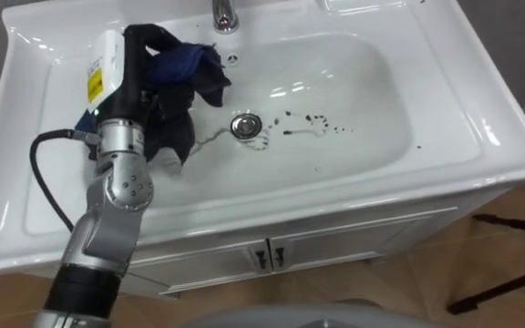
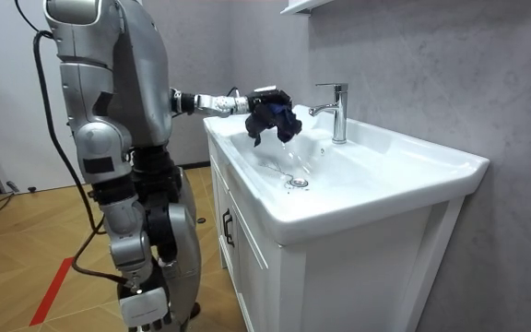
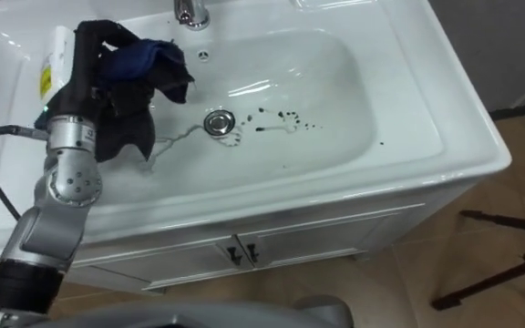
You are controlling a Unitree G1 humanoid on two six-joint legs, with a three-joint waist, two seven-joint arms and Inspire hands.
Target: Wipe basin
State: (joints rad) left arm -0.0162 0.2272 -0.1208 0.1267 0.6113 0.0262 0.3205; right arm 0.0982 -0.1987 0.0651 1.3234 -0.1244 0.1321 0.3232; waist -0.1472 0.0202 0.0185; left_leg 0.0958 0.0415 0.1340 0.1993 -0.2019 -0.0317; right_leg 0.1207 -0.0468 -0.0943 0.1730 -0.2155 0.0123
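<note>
So, left hand (image 1: 140,53) curled around a crumpled dark blue cloth (image 1: 190,68).
It hangs over the white ceramic basin (image 1: 381,100), left of the round metal drain (image 1: 245,125); dark smudges (image 1: 313,123) sit right of the drain.

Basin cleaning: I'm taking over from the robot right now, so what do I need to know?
Left hand: shut on the dark blue cloth, held over the left part of the white basin, near the tap. In the room view the cloth hangs above the bowl, off its bottom.
Done: hard to tell; the cloth is in hand and over the bowl.
Left: dark spots lie just right of the drain, with one more speck farther right. Probably lower the cloth and wipe across them.
</note>
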